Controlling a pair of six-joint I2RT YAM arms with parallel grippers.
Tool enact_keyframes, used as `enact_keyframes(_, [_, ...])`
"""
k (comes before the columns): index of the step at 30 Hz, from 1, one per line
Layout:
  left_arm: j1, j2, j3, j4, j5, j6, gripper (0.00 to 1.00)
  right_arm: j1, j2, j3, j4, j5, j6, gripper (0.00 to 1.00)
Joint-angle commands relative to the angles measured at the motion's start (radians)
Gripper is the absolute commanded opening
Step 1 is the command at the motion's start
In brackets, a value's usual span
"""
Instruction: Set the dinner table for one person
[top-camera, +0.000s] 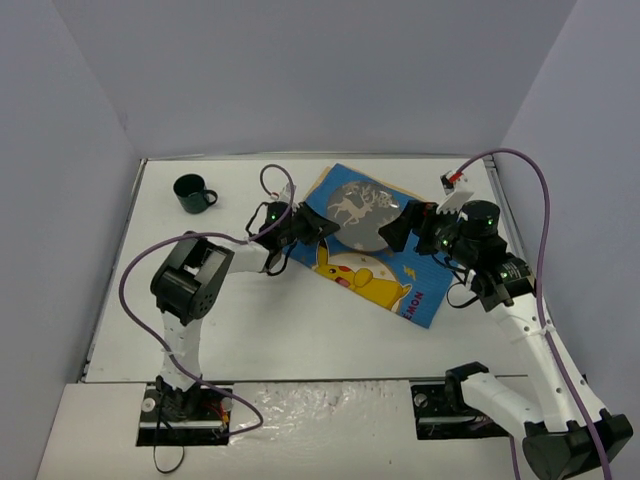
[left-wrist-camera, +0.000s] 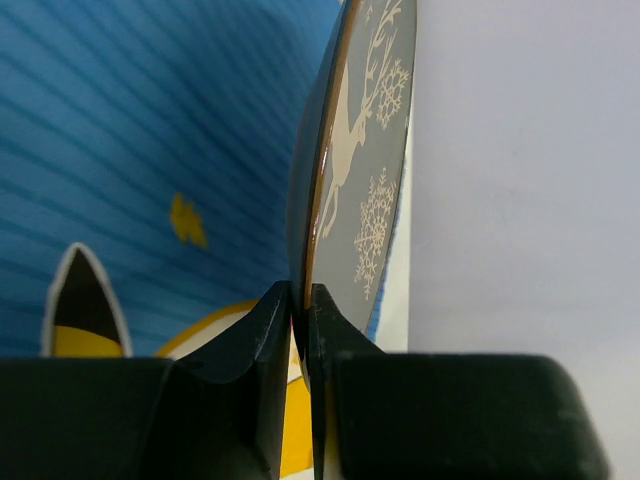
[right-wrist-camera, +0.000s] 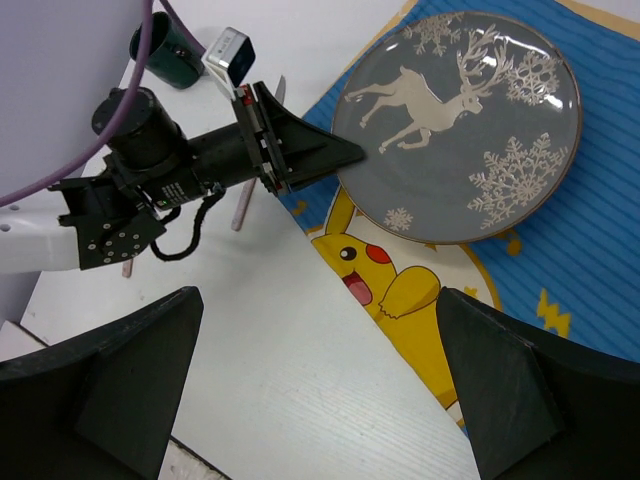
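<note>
A grey plate (top-camera: 362, 212) with a white reindeer and snowflakes lies over the far end of the blue cartoon placemat (top-camera: 390, 285) on the white dinner table (top-camera: 300, 340). My left gripper (top-camera: 325, 228) is shut on the plate's left rim. The left wrist view shows the plate (left-wrist-camera: 365, 180) edge-on, its rim pinched between the two fingers of that gripper (left-wrist-camera: 300, 292). I cannot tell whether the plate rests on the mat or is slightly raised. My right gripper (top-camera: 405, 228) hovers by the plate's right side. It stands wide open (right-wrist-camera: 318, 295), with nothing between its fingers.
A dark green mug (top-camera: 193, 193) stands at the far left of the table. A pale utensil (right-wrist-camera: 243, 205) lies on the table under the left arm. Grey walls enclose the table on three sides. A purple cable (top-camera: 540, 200) loops over the right arm.
</note>
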Motion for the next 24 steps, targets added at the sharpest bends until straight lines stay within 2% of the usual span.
enact_keyframes(1, [-0.011,-0.016,0.103,0.289,0.057,-0.050,0.00,-0.008,-0.015,0.029,0.029,0.026,-0.017,1.00])
enact_keyframes(8, [-0.033,0.060,0.100,0.370,0.086,-0.105,0.00,-0.009,-0.015,0.026,0.013,0.034,-0.020,1.00])
enact_keyframes(24, [-0.048,0.070,0.035,0.390,0.076,-0.157,0.00,-0.010,-0.034,-0.003,0.000,0.047,-0.002,1.00])
